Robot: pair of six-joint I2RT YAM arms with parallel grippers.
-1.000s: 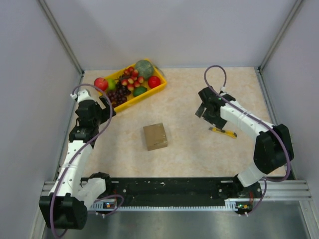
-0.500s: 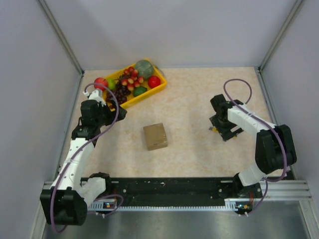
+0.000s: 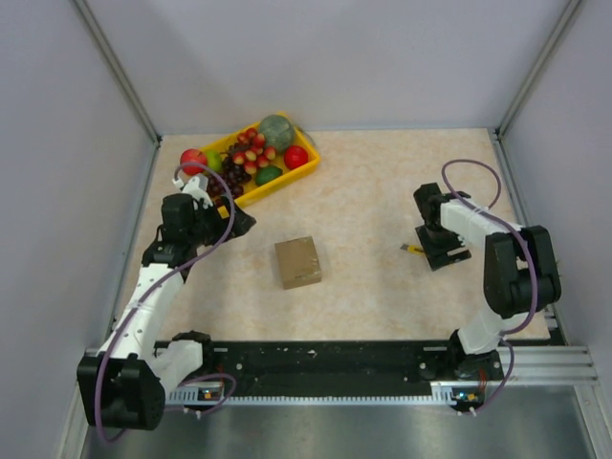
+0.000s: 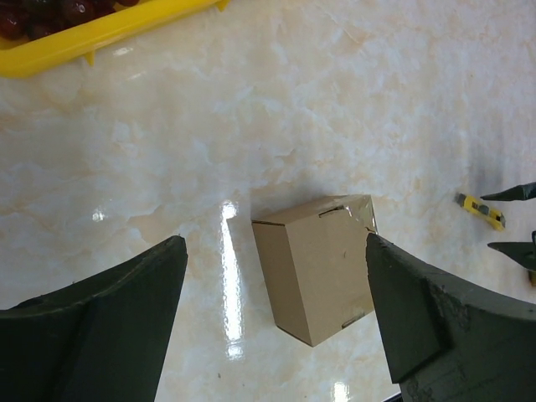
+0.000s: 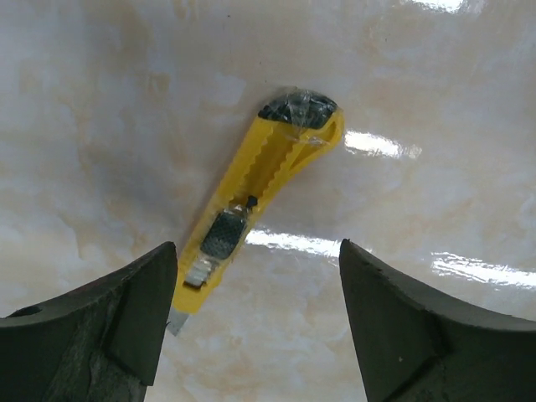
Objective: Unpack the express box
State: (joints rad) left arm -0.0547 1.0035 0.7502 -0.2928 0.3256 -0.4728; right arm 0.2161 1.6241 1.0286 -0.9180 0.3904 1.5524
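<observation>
A robot test booth in a lab: plain grey walls (image 3: 335, 57) close in the pale marbled table (image 3: 363, 191) on three sides, metal posts (image 3: 115, 67) rise at its far corners, and a left arm (image 3: 143, 296) and right arm (image 3: 512, 273) are bolted to a metal rail (image 3: 564, 363) along its near edge.

Left claw (image 4: 272, 243) spread, right claw (image 5: 257, 247) spread

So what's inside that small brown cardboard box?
Only the outside shows: the small brown cardboard box sits closed on the table, so whatever it holds is covered.
</observation>
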